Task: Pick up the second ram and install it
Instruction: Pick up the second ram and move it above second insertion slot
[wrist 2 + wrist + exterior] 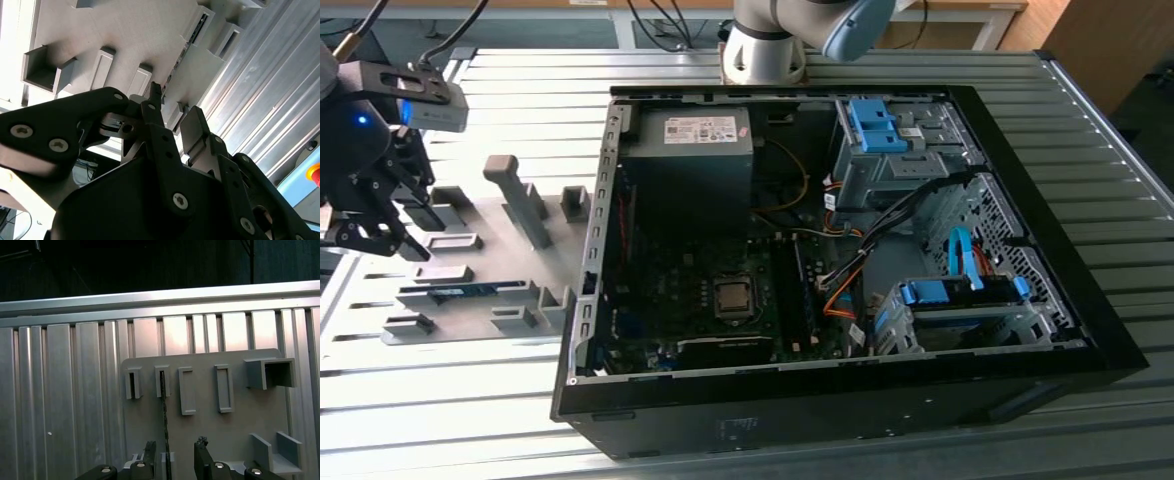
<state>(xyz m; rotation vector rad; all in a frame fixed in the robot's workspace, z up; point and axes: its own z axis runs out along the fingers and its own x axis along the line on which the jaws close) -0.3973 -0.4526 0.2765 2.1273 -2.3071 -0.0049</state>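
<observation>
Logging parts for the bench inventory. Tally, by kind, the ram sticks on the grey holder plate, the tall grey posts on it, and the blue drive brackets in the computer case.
Ram stick: 1
Tall grey post: 1
Blue drive brackets: 2
Total: 4

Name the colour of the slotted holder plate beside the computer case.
The holder plate is plain light grey, clearest in the first wrist view.

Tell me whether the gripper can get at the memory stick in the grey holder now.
Probably yes. The gripper hangs open over the memory stick, which stands on edge in the grey holder with nothing covering it.
</observation>
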